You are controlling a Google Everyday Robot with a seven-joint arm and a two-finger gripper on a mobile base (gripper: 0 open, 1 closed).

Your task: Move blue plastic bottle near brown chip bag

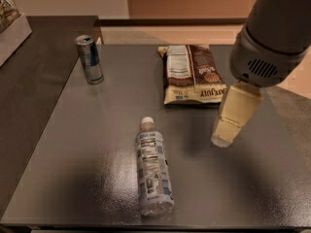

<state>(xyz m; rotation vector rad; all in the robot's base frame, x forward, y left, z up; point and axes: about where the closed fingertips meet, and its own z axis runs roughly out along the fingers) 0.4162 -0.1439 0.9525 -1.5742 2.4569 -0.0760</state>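
The blue plastic bottle (153, 169) lies on its side on the dark table (87, 144), white cap pointing away, near the front edge. The brown chip bag (193, 74) lies flat at the back of the table, white nutrition panel on its left half. My gripper (223, 136) hangs from the grey arm at the upper right, above the table, to the right of the bottle and just in front of the bag's lower right corner. It holds nothing that I can see.
A slim blue-silver can (89, 58) stands upright at the back left of the table. A second dark surface (29, 76) adjoins on the left, with a white box (10, 28) at its far corner.
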